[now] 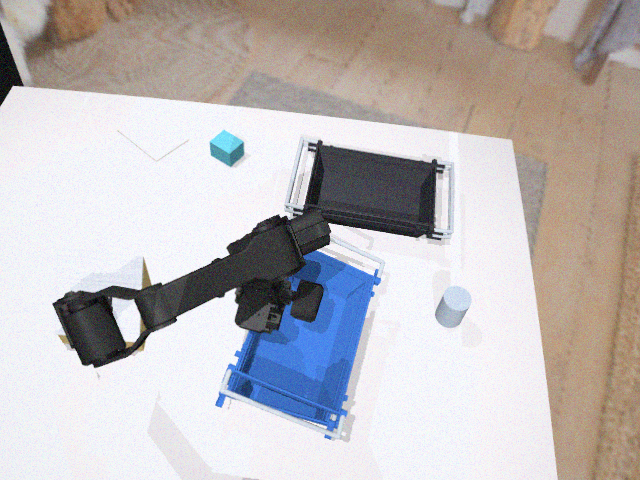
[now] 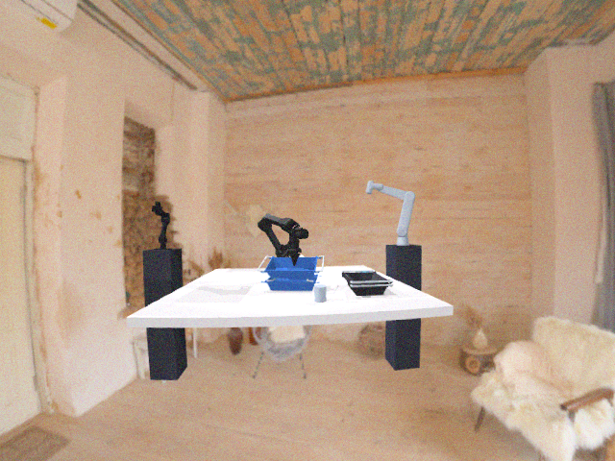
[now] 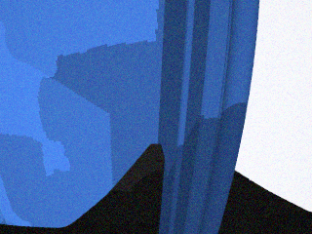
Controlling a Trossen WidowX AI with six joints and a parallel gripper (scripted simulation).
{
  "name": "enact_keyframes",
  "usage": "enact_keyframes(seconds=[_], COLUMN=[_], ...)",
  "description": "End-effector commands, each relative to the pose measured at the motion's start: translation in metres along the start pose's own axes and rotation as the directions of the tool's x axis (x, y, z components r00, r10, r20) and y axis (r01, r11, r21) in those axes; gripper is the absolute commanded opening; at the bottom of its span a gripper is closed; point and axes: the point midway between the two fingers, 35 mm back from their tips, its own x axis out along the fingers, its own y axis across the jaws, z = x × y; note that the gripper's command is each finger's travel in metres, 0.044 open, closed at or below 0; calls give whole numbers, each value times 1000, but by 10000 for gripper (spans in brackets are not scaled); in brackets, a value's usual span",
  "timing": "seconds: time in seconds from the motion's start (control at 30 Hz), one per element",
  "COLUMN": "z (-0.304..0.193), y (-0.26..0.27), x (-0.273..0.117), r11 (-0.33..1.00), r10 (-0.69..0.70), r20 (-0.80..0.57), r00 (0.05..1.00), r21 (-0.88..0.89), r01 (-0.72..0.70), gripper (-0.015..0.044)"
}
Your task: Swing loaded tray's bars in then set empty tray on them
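A blue tray (image 1: 356, 330) (image 2: 305, 266) (image 3: 236, 73) is above a second blue tray (image 2: 291, 284) in the exterior view. The upper tray looks empty and roughly level, its wire bars swung out past its ends. My gripper (image 2: 295, 257) (image 3: 171, 155) is shut on one long side wall of the upper tray, one finger inside and one outside. The lower tray stands on the table, almost wholly hidden from above by the upper one. Its load does not show, and its bars are too small to tell. Whether the trays touch cannot be told.
A black tray (image 1: 372, 188) (image 2: 368, 284) with light wire bars stands beside the blue trays. A grey-blue cylinder (image 1: 452, 306) (image 2: 319, 293) stands on the other side of them. A turquoise block (image 1: 226, 148) lies farther off. Two other arms stand on pedestals behind.
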Motion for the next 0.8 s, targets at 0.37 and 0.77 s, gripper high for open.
enact_keyframes(seconds=[0.37, 0.77], z=[1, 1], y=[-5, -8], x=[9, 12], r11=[1000, 1000], r10=[-16, -23], r20=[0, 0], r00=[1000, 1000], r21=[0, 1], r01=[16, 23], gripper=[0, 0])
